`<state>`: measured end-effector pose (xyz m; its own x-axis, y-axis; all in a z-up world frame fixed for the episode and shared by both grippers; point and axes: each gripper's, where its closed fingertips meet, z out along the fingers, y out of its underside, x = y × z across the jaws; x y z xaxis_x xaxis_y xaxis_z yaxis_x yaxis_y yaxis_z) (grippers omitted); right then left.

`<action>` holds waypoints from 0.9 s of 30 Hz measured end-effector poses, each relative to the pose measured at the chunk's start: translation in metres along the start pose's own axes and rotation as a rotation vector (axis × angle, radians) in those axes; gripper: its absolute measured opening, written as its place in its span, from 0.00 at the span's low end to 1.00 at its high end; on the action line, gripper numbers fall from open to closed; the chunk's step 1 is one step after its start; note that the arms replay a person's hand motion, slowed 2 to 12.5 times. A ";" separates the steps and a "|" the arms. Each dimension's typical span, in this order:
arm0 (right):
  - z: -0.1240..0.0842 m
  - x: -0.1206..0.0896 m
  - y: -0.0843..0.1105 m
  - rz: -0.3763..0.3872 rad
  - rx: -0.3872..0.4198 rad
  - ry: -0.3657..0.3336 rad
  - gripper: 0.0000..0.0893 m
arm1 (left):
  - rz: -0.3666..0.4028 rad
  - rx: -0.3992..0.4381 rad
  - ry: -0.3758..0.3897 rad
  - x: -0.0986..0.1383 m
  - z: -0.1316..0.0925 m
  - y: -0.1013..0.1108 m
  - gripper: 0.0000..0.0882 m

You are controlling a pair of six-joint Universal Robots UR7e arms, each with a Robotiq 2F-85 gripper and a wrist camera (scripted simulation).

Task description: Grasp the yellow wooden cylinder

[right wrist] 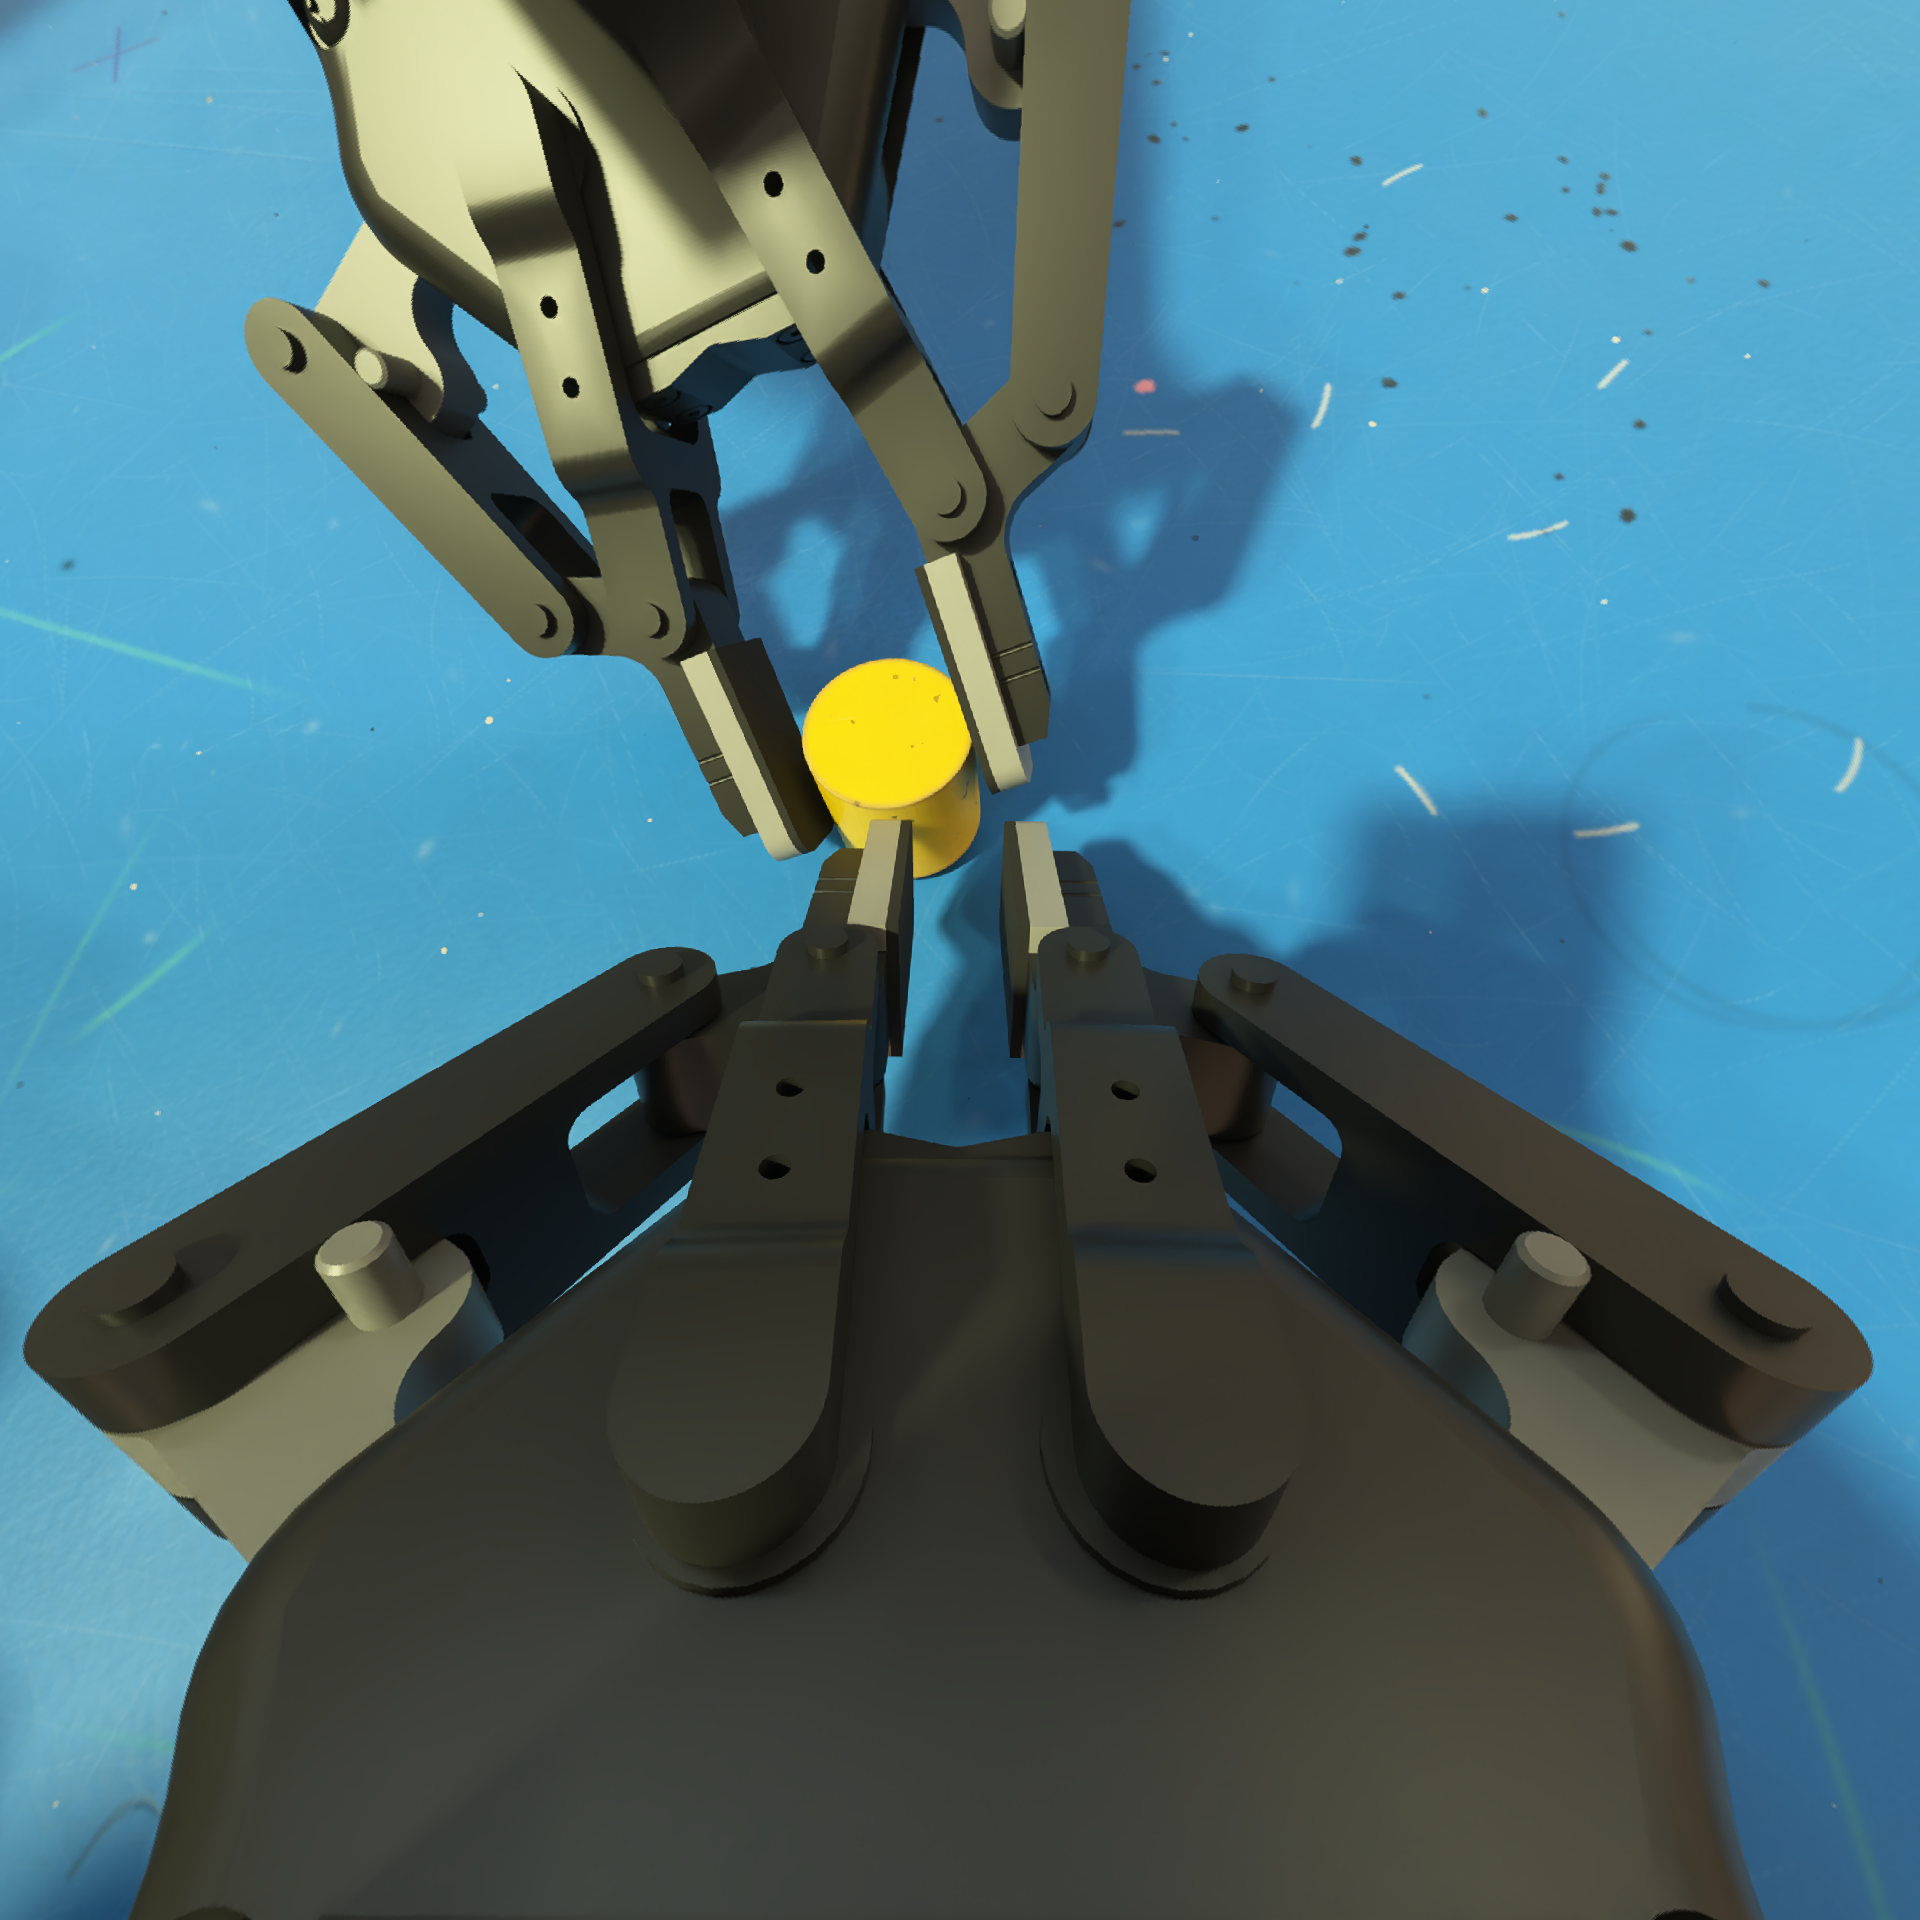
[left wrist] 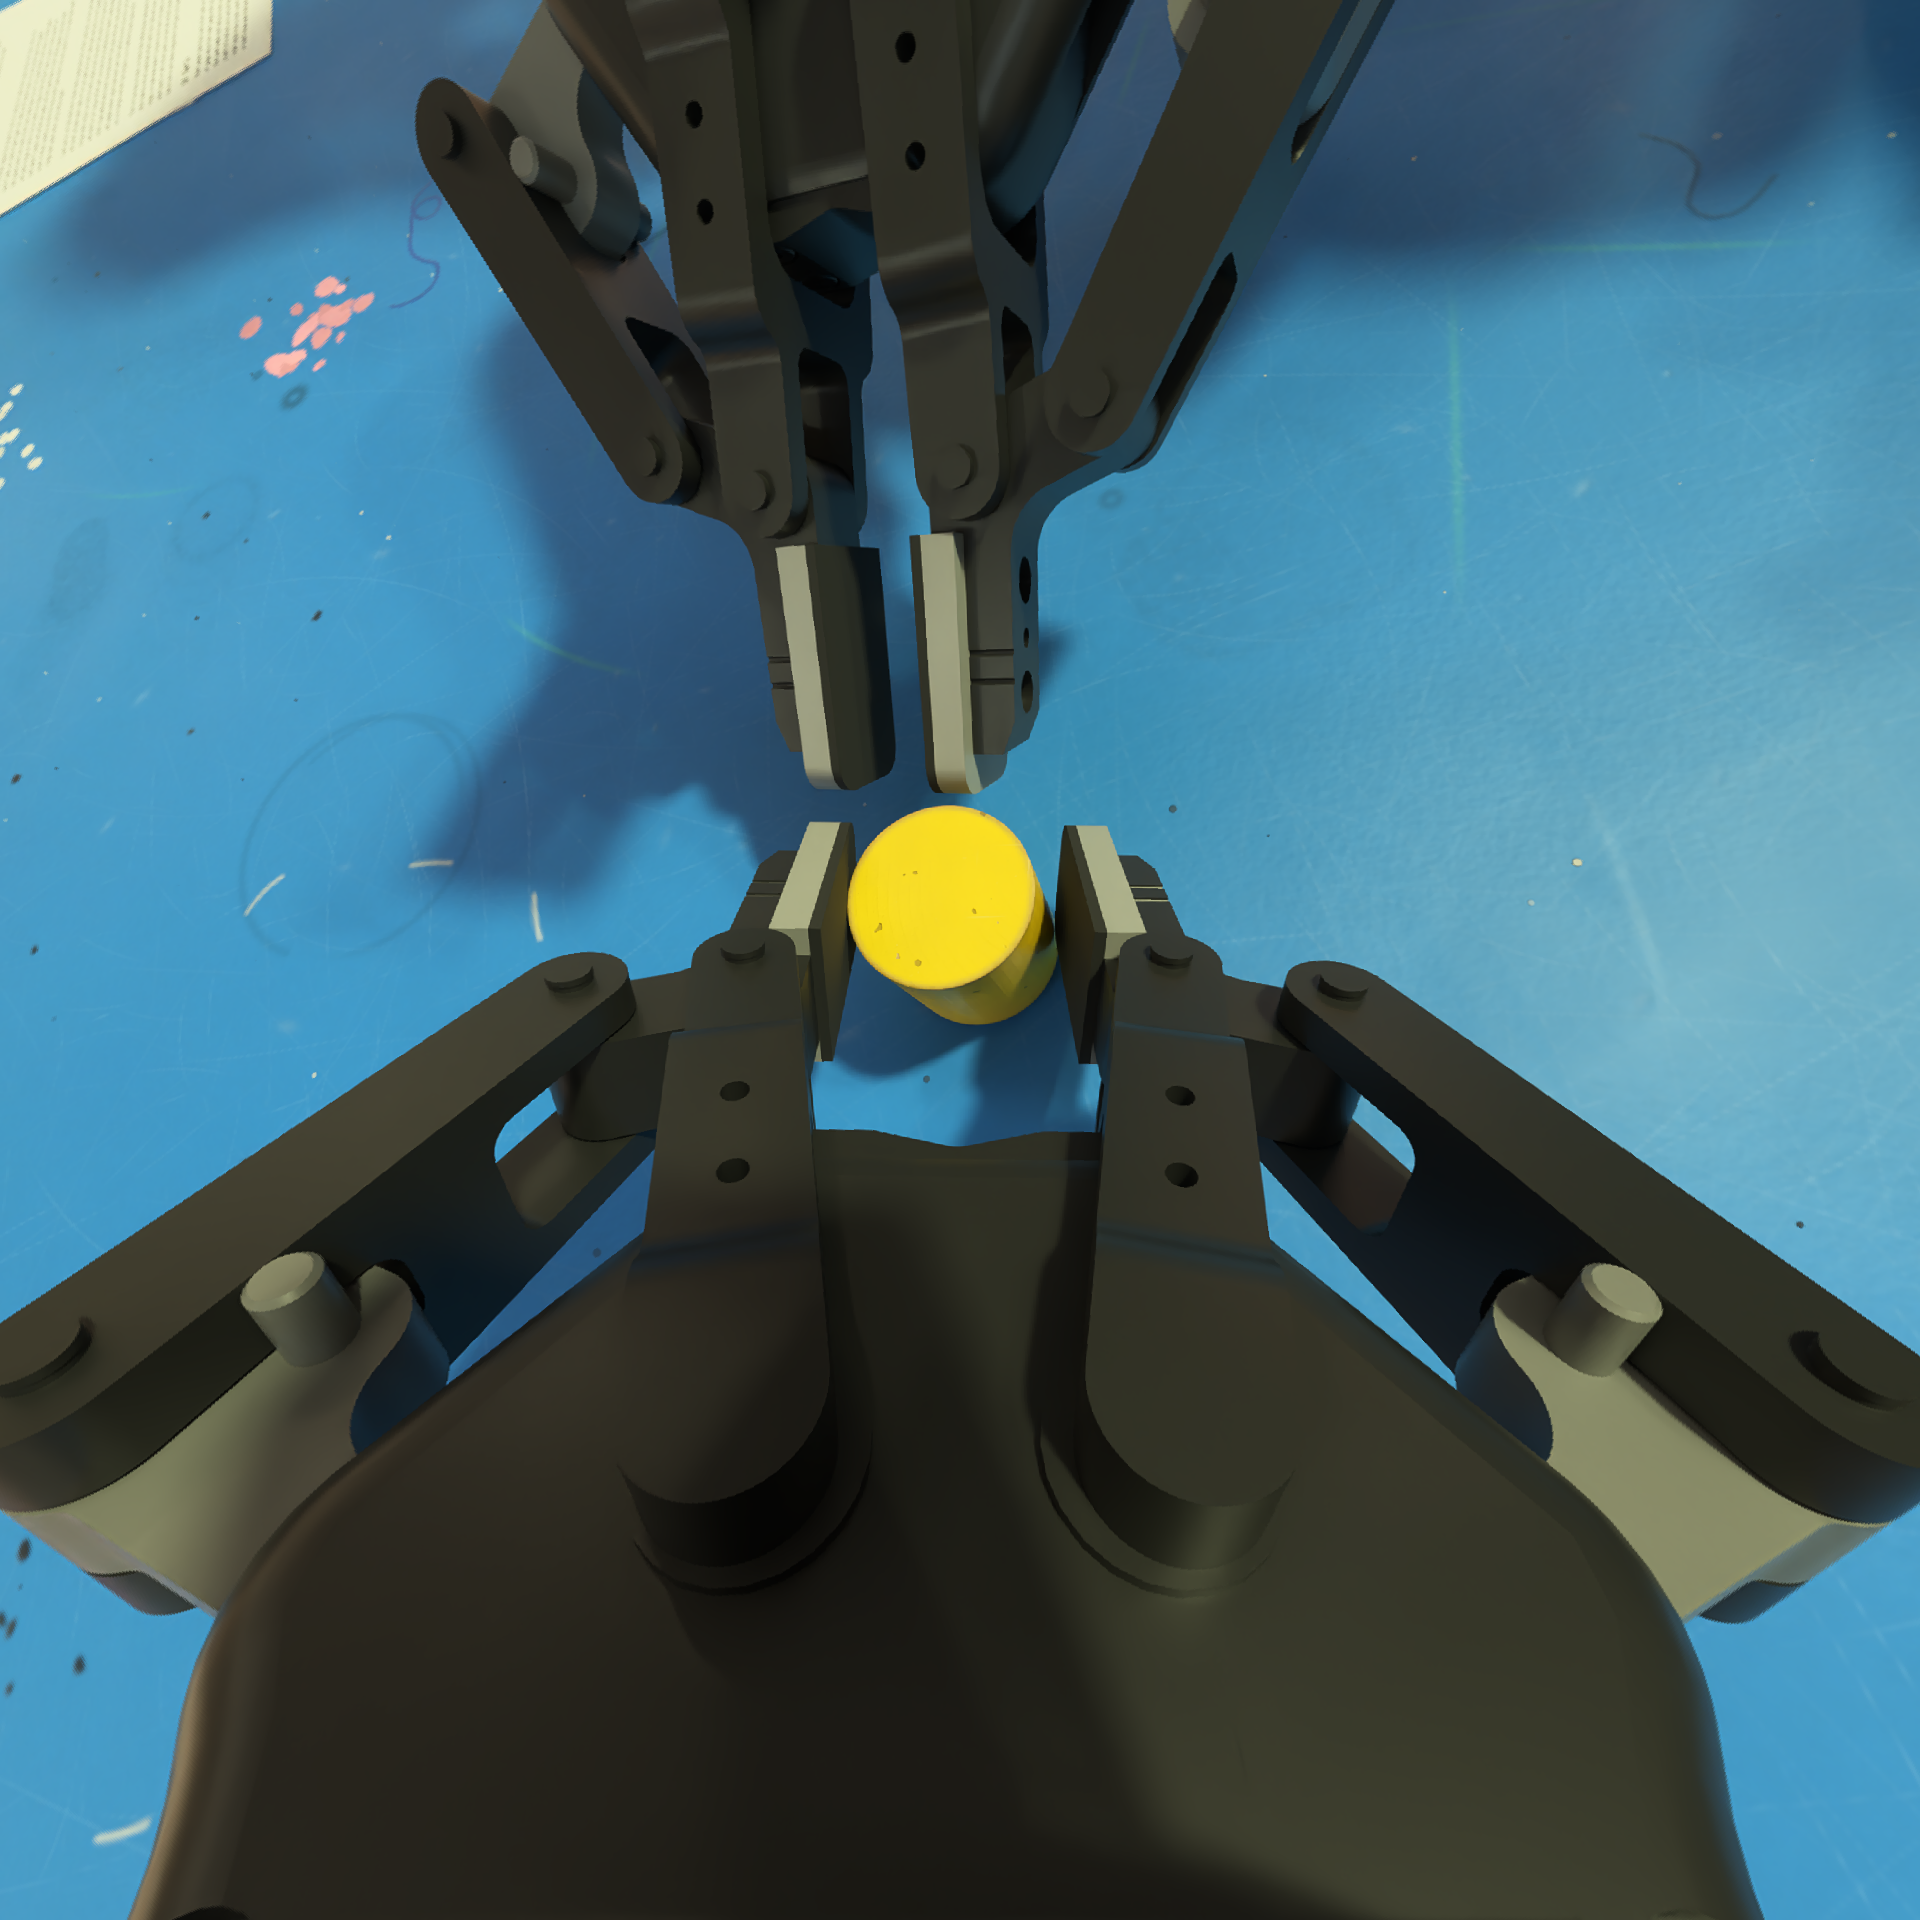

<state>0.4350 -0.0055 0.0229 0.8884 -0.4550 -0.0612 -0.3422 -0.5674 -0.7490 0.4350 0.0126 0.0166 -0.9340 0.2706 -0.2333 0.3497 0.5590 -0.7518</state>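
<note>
The yellow wooden cylinder (left wrist: 940, 899) stands upright on the blue mat (left wrist: 1507, 727). My left gripper (left wrist: 956, 831) is shut on it, with a grey pad against each side of it. The right wrist view shows this from the far side: the cylinder (right wrist: 888, 732) sits between the left gripper's (right wrist: 902, 808) pads. My right gripper (right wrist: 958, 828) is just in front of the cylinder, its jaws nearly together with a narrow gap and nothing between them. It also shows in the left wrist view (left wrist: 904, 781), tips just behind the cylinder. The cylinder's base is partly hidden.
A sheet of printed paper (left wrist: 114, 83) lies at the far left corner of the mat. Pink paint specks (left wrist: 312, 322) and scratches mark the mat. The two grippers face each other tip to tip, very close.
</note>
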 end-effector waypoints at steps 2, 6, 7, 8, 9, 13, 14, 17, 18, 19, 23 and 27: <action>0.000 0.000 0.000 -0.004 -0.005 -0.002 0.17 | 0.001 0.000 -0.001 0.000 0.000 0.000 0.40; 0.000 0.000 0.000 -0.038 -0.026 0.015 0.18 | 0.004 0.001 -0.004 0.000 0.000 0.000 0.40; 0.000 0.000 0.000 -0.040 -0.032 0.018 0.18 | 0.004 0.002 -0.004 0.000 0.000 0.000 0.40; 0.000 0.000 0.000 -0.041 -0.037 0.020 0.18 | 0.004 0.002 -0.005 0.000 0.000 0.000 0.40; 0.000 0.000 0.000 -0.042 -0.040 0.021 0.18 | 0.004 0.003 -0.005 0.000 0.000 0.000 0.40; 0.000 0.000 -0.001 -0.038 -0.039 0.026 0.18 | 0.004 0.003 -0.012 -0.001 0.000 0.000 0.40; 0.000 0.000 -0.001 -0.032 -0.037 0.027 0.18 | 0.004 0.003 -0.015 -0.001 0.000 0.000 0.40; -0.001 0.001 -0.001 -0.009 -0.027 0.031 0.19 | 0.002 0.002 -0.023 -0.002 0.000 0.000 0.40; -0.001 0.001 -0.001 -0.003 -0.023 0.035 0.19 | 0.001 0.002 -0.024 -0.002 0.000 0.000 0.40; -0.001 0.002 -0.001 0.001 -0.020 0.038 0.19 | 0.001 0.002 -0.026 -0.002 0.000 0.000 0.40; -0.001 0.003 -0.002 -0.005 -0.019 0.059 0.18 | 0.001 0.000 -0.032 -0.003 0.000 0.000 0.40; 0.000 0.003 -0.002 -0.054 -0.039 0.082 0.18 | 0.001 0.000 -0.029 -0.003 0.000 0.000 0.40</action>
<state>0.4381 -0.0059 0.0240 0.8782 -0.4770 0.0340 -0.3077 -0.6181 -0.7233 0.4378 0.0119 0.0170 -0.9354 0.2479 -0.2521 0.3507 0.5591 -0.7513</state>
